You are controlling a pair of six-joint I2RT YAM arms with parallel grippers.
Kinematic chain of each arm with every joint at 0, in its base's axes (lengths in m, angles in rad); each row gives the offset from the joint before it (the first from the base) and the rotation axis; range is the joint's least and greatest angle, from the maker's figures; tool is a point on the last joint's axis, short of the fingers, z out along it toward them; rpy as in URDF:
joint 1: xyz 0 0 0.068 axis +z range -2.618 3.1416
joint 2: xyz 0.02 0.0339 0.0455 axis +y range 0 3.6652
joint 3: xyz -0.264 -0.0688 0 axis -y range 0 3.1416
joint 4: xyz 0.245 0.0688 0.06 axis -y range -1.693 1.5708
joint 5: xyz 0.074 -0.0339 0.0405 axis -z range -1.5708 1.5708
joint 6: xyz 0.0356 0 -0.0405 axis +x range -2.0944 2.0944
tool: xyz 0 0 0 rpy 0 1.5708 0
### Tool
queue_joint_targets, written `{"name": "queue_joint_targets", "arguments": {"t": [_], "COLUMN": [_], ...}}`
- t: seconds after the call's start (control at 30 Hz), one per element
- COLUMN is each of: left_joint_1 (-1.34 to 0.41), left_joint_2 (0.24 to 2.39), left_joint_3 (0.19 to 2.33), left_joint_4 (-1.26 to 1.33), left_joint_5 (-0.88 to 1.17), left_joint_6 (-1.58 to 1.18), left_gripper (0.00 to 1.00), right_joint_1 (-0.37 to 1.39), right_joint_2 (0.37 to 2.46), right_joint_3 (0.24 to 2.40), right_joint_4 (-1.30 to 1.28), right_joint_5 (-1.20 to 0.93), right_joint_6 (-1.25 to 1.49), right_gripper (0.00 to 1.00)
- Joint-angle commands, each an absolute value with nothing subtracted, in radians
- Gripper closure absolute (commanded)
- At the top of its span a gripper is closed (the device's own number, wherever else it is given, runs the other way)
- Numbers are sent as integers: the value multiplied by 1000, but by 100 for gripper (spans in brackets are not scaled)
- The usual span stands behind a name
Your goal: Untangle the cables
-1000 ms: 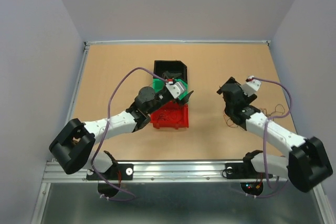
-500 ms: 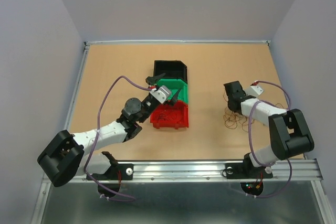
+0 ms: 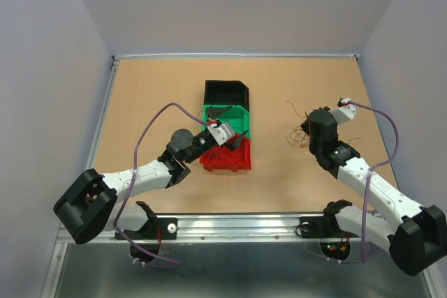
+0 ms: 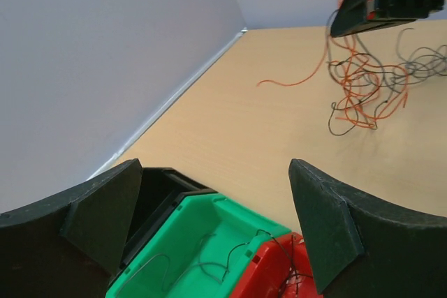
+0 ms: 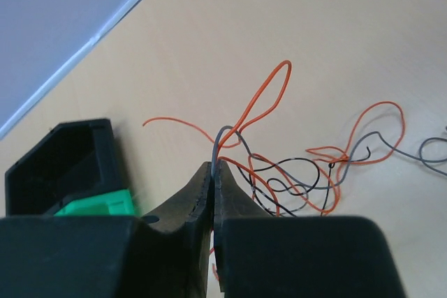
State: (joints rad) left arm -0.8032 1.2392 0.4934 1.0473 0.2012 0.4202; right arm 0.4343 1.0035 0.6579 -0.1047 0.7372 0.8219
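Right pincer (image 5: pixel 214 169) clamped on grey and orange strands together; rest of cables (image 5: pixel 300 176) hang in a tangle from its tips over the bench (image 5: pixel 349 47). Pull slow and away so those strands slide free; left pincer (image 4: pixel 213 172), jaws wide apart, could pin the clump if it drags.

Mid-table is blocked by three touching bins in a row: black bin (image 3: pixel 225 92), green bin (image 3: pixel 239 115), red bin (image 3: pixel 227 160); the space just above green and red is taken by the wide-open left gripper (image 3: pixel 227 127); a bare lane of table (image 3: pixel 272 102) is left between the bins and the cables (image 4: pixel 363 88) hanging from the pinched right gripper (image 5: pixel 214 172); more bare table is seen left of the bins.
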Motion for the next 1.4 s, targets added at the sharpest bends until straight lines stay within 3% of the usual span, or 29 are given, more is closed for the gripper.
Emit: {"name": "queue_joint_targets", "arguments": {"t": [0.0, 0.2, 0.6, 1.0, 1.1, 1.13, 1.17, 1.27, 1.3, 1.37], "left_joint_1": [-807, -833, -986, -1002, -1003, -1002, -1002, -1002, -1002, -1002], "left_joint_2": [1235, 1316, 1518, 1621, 1634, 1638, 1640, 1644, 1631, 1589], "left_joint_3": [525, 535, 698, 752, 765, 770, 775, 776, 773, 740], "left_joint_4": [1092, 1138, 1114, 1062, 1063, 1066, 1071, 1077, 1080, 1098], "left_joint_5": [345, 425, 246, 203, 158, 126, 114, 92, 106, 132], "left_joint_6": [403, 432, 517, 557, 560, 560, 563, 568, 561, 557], "left_gripper": [1, 1, 2, 14, 32, 45, 53, 99, 100, 100], "right_joint_1": [449, 453, 514, 647, 664, 667, 670, 673, 672, 672], "right_joint_2": [944, 919, 931, 991, 1002, 1003, 1006, 1017, 1022, 1031], "right_joint_3": [578, 568, 566, 577, 578, 578, 580, 580, 575, 557], "right_joint_4": [103, 123, 167, 221, 227, 229, 232, 235, 236, 236], "right_joint_5": [581, 528, 457, 514, 523, 525, 523, 523, 546, 637], "right_joint_6": [681, 719, 772, 778, 773, 772, 769, 762, 765, 784], "right_gripper": [94, 94, 97, 97, 97, 97, 97, 93, 79, 68]}}
